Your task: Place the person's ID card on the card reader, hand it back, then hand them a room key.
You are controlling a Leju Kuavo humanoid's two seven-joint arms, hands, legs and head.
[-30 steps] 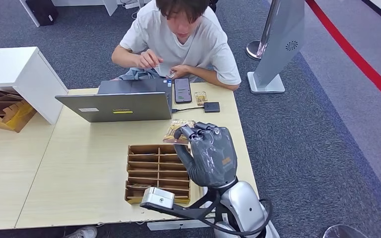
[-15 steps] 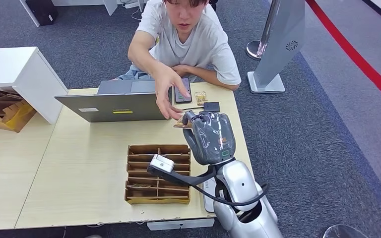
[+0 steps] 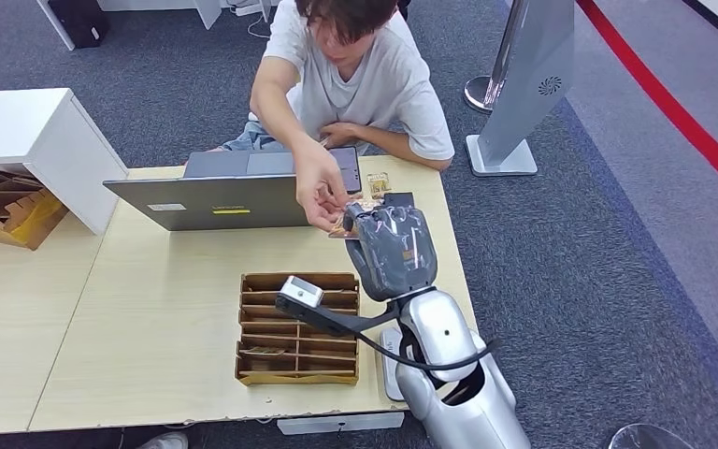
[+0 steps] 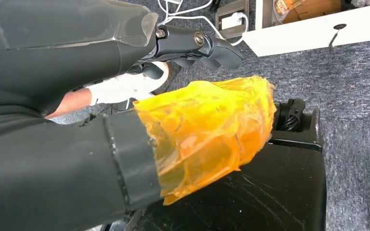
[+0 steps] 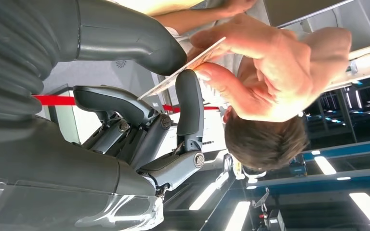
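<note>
In the head view, the right hand [image 3: 391,251] is raised above the desk [image 3: 150,318] beside the laptop [image 3: 229,192], and a card [image 3: 349,224] is pinched at its fingertips while it is also gripped by the person's hand [image 3: 321,192]. In the right wrist view, the card [image 5: 183,67] is seen clamped between thumb and finger. In the left wrist view, the left hand [image 4: 125,106] is seen open and holding nothing.

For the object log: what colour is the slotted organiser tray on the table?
Brown, like cardboard; the slotted tray shows best in the head view.
</note>
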